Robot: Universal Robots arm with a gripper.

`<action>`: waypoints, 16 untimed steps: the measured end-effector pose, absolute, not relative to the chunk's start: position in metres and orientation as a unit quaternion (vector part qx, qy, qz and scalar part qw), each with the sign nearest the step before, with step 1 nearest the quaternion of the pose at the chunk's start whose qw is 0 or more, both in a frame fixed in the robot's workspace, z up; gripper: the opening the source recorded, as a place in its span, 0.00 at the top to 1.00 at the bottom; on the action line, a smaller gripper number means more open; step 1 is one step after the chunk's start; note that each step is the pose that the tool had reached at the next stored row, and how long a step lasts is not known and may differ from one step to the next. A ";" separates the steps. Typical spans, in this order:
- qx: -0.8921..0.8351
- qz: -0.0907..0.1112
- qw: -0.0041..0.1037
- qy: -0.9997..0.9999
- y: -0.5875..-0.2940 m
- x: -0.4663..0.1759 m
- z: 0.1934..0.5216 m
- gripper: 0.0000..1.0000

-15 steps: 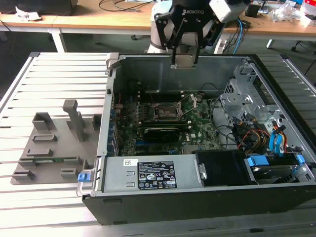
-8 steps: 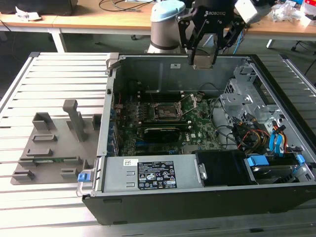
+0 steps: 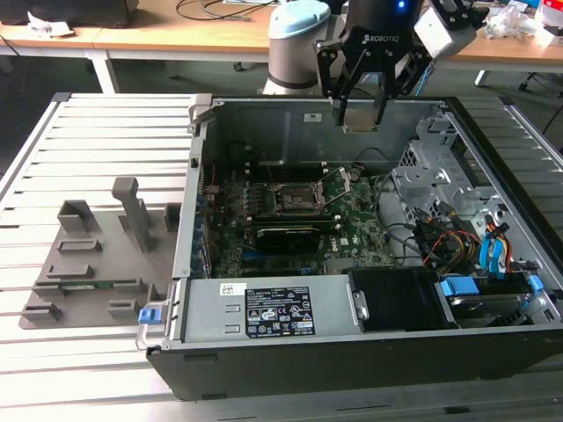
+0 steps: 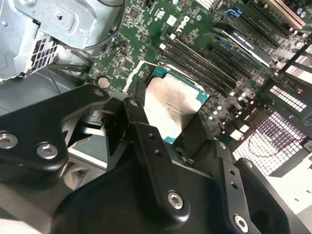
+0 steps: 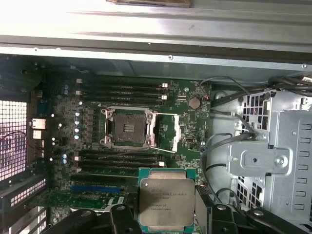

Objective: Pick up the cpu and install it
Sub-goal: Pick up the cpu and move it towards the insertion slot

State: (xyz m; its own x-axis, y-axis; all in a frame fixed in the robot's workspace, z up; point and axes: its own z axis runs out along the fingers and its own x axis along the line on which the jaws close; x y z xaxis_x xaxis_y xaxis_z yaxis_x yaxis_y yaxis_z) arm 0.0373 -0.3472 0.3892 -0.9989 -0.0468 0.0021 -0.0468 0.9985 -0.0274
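Silver-topped square cpu (image 5: 166, 200) — edges pinched in the black gripper (image 3: 360, 116) — hangs clear, in the exterior view at one o'clock from the black socket frame (image 3: 295, 200).

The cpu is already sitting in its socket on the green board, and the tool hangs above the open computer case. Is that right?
Not quite. The cpu isn't in the socket. The first wrist view shows the socket bare and the cpu held in the tool. The rest is right: the tool hangs above the open computer case.
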 end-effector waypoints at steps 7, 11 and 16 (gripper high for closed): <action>0.023 0.014 0.001 -1.000 -0.344 0.036 0.386 0.45; 0.023 0.014 0.001 -1.000 -0.342 0.035 0.380 0.45; 0.023 0.014 0.001 -1.000 -0.342 0.035 0.375 0.45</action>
State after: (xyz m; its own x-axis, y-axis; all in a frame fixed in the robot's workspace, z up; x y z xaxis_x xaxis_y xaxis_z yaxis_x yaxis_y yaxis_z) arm 0.0353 -0.3420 0.3749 -0.9989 -0.0467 0.0021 -0.0468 0.9985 -0.0273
